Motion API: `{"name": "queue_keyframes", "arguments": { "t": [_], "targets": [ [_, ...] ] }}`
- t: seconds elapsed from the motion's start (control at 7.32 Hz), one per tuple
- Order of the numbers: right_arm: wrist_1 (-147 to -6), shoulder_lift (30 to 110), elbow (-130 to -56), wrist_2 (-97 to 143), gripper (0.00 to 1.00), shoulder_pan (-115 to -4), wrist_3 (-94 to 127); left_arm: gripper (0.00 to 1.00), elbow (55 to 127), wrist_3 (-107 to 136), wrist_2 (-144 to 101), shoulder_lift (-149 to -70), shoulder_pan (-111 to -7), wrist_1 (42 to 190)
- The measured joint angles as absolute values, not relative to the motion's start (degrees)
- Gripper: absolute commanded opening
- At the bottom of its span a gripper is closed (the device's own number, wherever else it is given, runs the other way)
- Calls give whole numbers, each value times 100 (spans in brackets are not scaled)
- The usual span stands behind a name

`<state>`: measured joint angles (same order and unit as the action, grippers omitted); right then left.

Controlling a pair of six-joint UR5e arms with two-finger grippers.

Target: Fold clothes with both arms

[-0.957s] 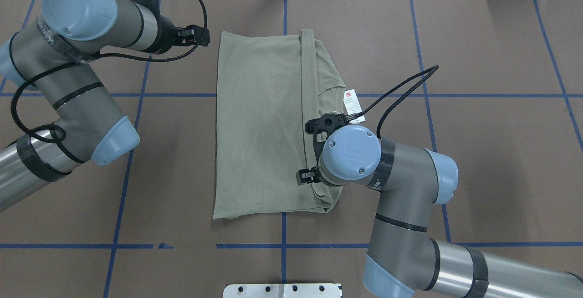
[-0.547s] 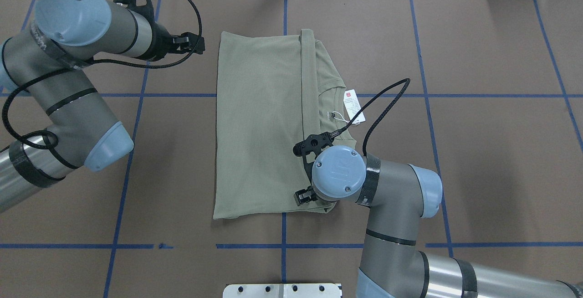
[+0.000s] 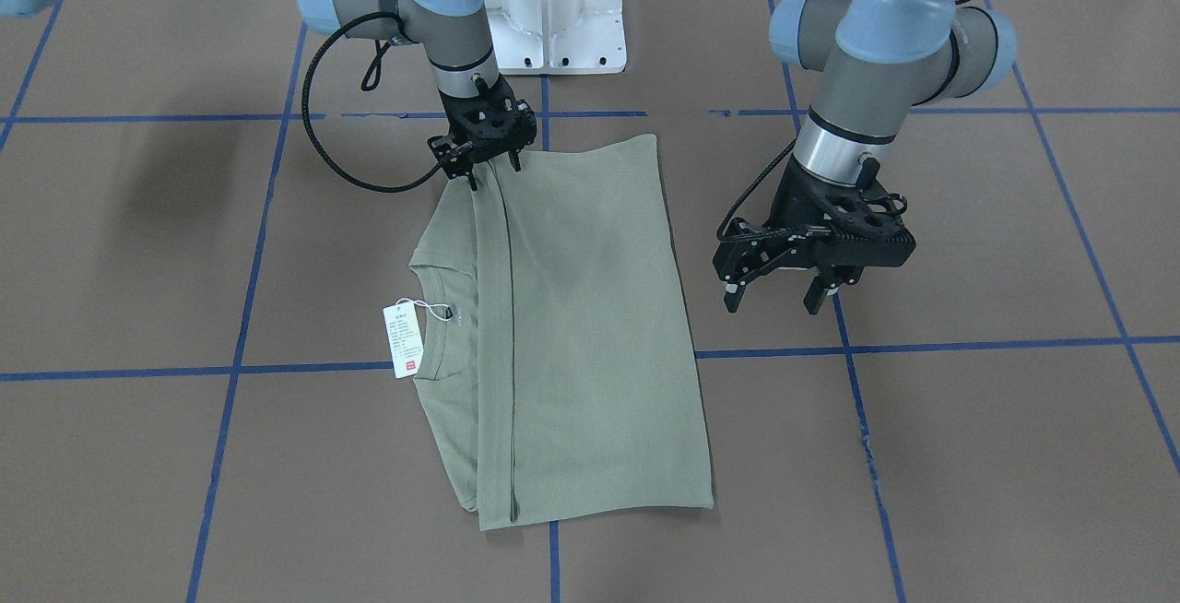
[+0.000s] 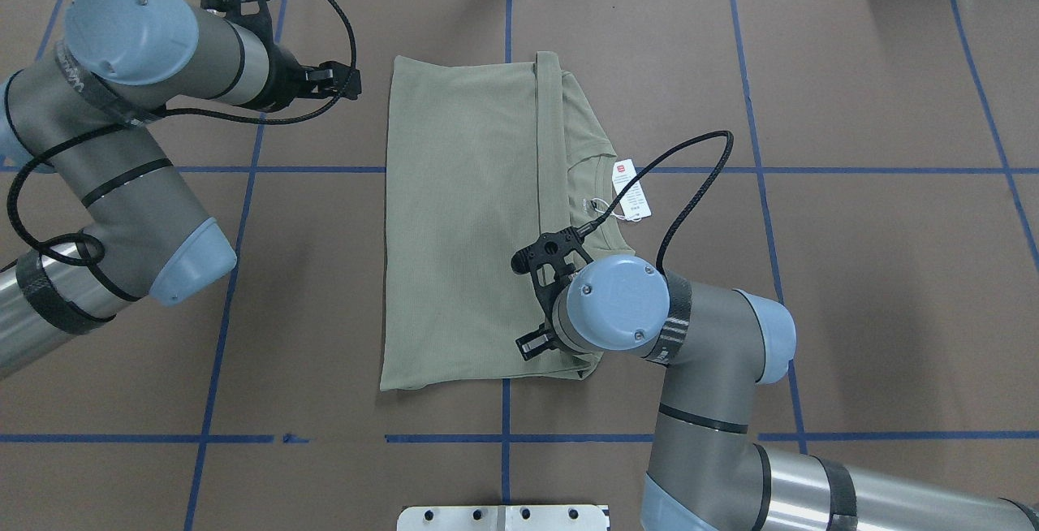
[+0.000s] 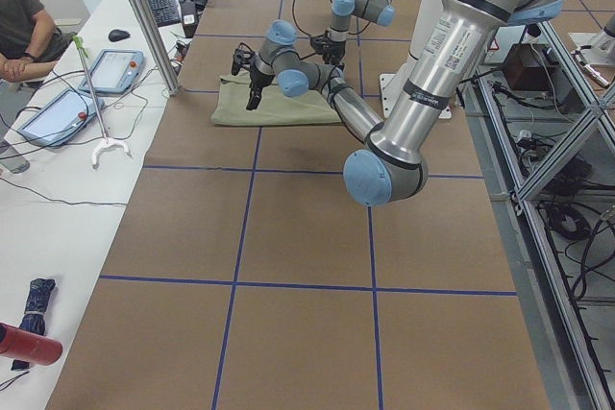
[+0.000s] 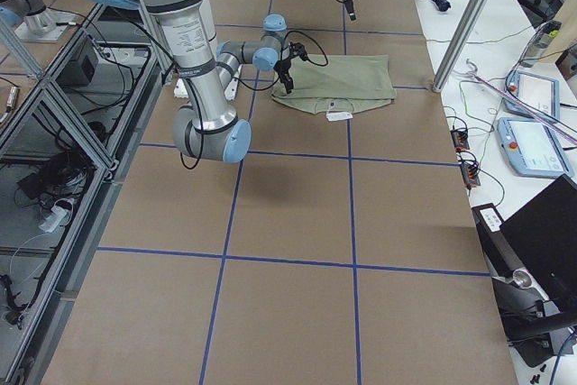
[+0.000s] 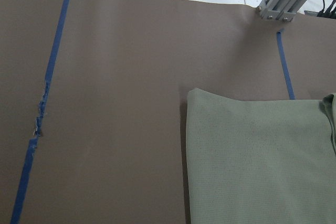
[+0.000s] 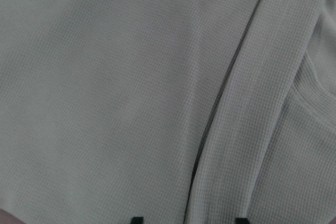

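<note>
The pale sage-green shirt point(image 4: 463, 222) lies flat on the brown table, folded into a long rectangle, with one layer folded over along a straight edge point(image 3: 505, 326). Its round neck and white hang tag point(image 4: 633, 190) stick out on the robot's right side. My right gripper point(image 3: 495, 172) is open and points down at the shirt's corner nearest the robot base. Its fingertips point(image 8: 136, 219) straddle the fold edge. My left gripper point(image 3: 774, 297) is open and empty. It hovers above bare table beside the shirt's left edge point(image 7: 189, 156).
The white pedestal base point(image 3: 553, 4) stands at the robot's side of the table. Blue tape lines point(image 4: 227, 295) grid the brown cover. A side bench with tablets point(image 5: 58, 108) and a seated person point(image 5: 24, 31) lies beyond the far edge.
My right arm has moved along the fold edge toward the shirt's end nearest the robot. My left gripper has drifted slightly away from the shirt's far left corner. The shirt has not moved.
</note>
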<state>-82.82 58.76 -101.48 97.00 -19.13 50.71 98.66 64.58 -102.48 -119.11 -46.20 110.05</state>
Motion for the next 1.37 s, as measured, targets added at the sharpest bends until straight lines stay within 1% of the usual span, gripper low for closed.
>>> {"name": "queue_keyframes", "arguments": {
  "t": [0.41,0.82,0.96,1.23,1.37],
  "targets": [
    [-8187,5927,-10181,9581,50,-1926,4896,100,9862,6482,-10248,-11871,-4606,11015],
    [-8183,6016,-10194,9498,43,-1866,4872,100,9841,6482,-10248,-11850,-4597,11021],
    [-8180,6022,-10198,9483,35,-1835,4877,100,9811,6475,-10248,-11845,-4597,11047],
    [-8175,6029,-10215,9470,29,-1807,4880,100,9720,6475,-10248,-11840,-4597,11218],
    [-8174,6034,-10218,9463,23,-1799,4879,100,9699,6479,-10248,-11840,-4597,11270]
  ]
}}
